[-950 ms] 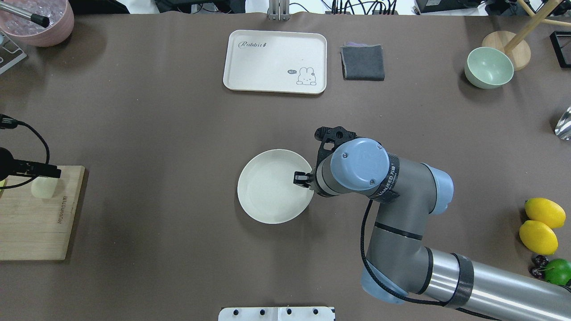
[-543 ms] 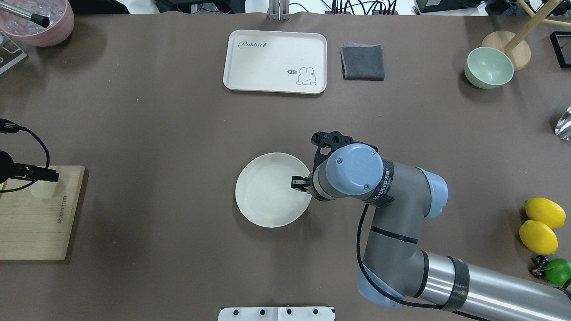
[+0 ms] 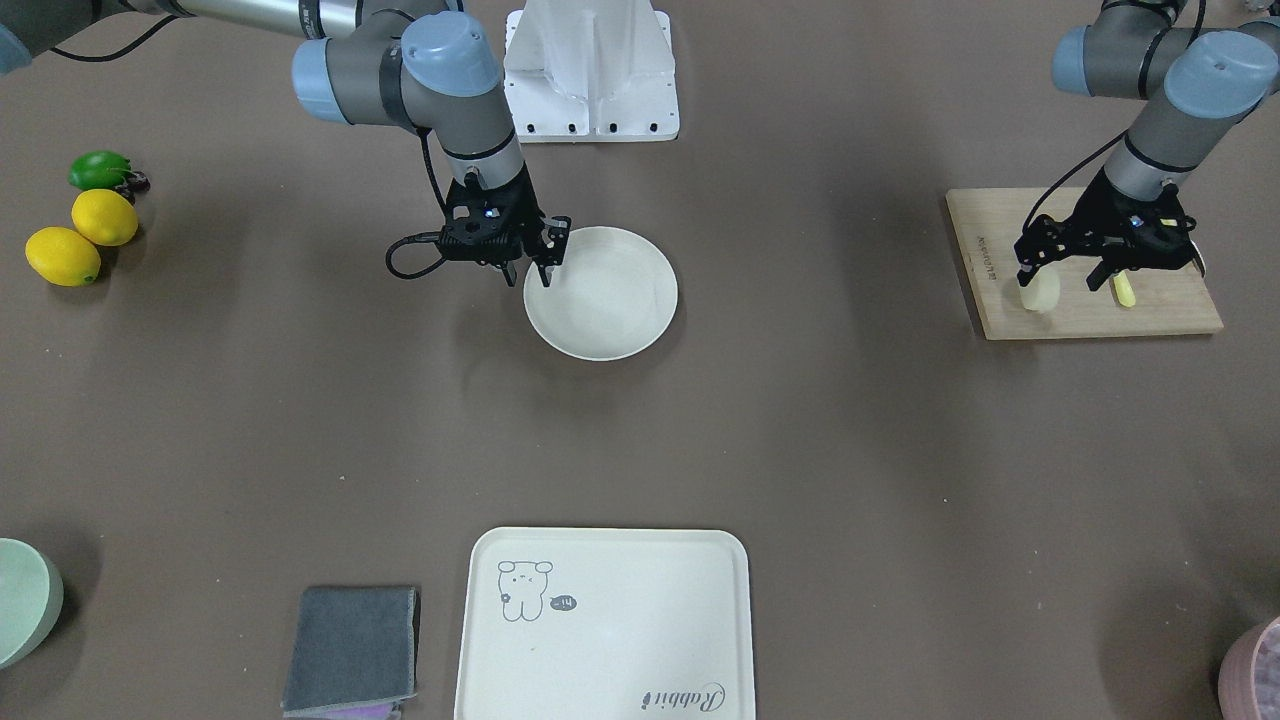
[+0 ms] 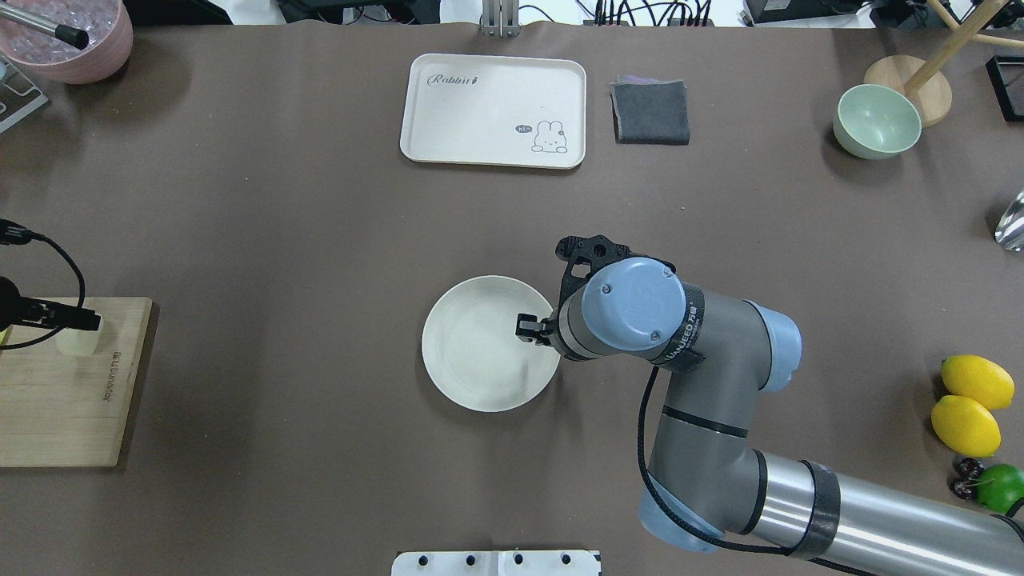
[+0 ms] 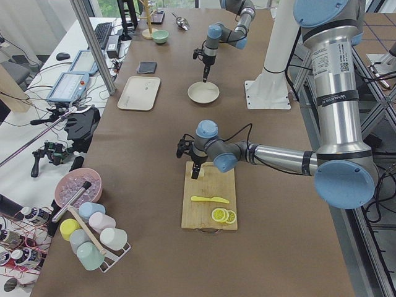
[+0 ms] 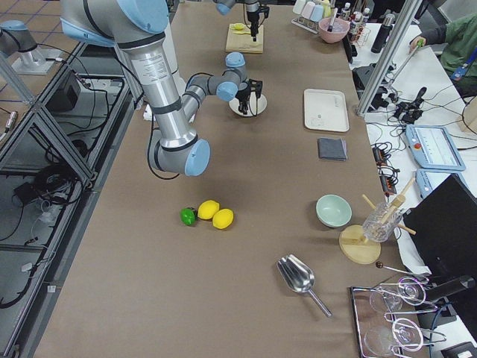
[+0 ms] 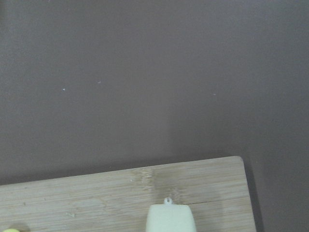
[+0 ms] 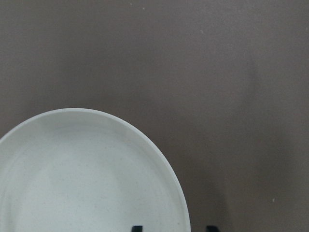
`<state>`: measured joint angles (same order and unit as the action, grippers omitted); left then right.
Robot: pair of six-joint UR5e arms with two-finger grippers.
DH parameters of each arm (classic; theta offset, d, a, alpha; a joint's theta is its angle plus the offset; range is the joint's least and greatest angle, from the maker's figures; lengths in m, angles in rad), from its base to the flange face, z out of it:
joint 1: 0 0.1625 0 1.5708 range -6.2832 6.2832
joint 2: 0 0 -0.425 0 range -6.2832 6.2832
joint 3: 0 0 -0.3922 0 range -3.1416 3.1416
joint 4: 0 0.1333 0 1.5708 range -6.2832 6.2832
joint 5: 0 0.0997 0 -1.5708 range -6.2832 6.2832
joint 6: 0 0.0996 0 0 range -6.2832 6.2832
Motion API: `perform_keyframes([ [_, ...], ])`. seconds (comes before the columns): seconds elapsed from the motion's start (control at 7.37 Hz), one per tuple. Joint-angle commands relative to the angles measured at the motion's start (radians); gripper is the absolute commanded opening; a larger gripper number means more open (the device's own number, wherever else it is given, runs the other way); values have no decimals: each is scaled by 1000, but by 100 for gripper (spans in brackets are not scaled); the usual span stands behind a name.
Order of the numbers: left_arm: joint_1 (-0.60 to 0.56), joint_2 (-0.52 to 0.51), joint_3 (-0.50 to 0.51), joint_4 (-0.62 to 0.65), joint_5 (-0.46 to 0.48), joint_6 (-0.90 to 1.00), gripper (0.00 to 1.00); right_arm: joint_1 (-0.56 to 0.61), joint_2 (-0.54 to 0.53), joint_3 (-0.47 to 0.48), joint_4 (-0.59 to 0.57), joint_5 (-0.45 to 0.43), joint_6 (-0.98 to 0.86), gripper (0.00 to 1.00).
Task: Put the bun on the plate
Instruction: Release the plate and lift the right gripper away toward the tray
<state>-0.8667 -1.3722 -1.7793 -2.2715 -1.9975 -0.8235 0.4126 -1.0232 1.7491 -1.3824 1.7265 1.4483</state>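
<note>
The round cream plate (image 4: 472, 352) lies mid-table. My right gripper (image 3: 528, 272) straddles its rim on the side nearest my right arm, one finger inside and one outside. In the right wrist view the two fingertips (image 8: 136, 228) stand well apart with the plate's (image 8: 87, 179) rim between them, so this gripper is open. The pale bun (image 3: 1040, 292) stands on the wooden cutting board (image 3: 1090, 315) at my far left. My left gripper (image 3: 1062, 278) hangs open just above it, fingers spread. In the left wrist view the bun (image 7: 170, 220) shows at the bottom edge, and the fingers do not show.
A yellow knife (image 3: 1124, 290) and lemon slices (image 5: 223, 215) share the board. At the far side are a cream tray (image 4: 494, 110), a grey cloth (image 4: 650, 112) and a green bowl (image 4: 877, 122). Lemons (image 4: 976, 382) lie at the right edge, a pink bowl (image 4: 68, 36) far left.
The right gripper dragged the plate slightly toward the robot and left, then its inner finger moved further into the plate as the fingers spread. The left gripper shifted slightly over the bun.
</note>
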Motion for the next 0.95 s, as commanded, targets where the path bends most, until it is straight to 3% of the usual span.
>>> perform_keyframes([
  [0.0, 0, 1, 6, -3, -1, 0, 93, 28, 20, 10, -6, 7, 1, 99],
  [0.41, 31, 1, 21, -25, -3, 0, 84, 90, 14, 38, -15, 53, 0, 99],
  [0.68, 31, -1, 21, -25, -4, 0, 53, 115, 11, 49, -17, 79, 0, 99],
  [0.81, 31, -1, 21, -26, -4, 0, 43, 129, 12, 58, -39, 94, -2, 99],
])
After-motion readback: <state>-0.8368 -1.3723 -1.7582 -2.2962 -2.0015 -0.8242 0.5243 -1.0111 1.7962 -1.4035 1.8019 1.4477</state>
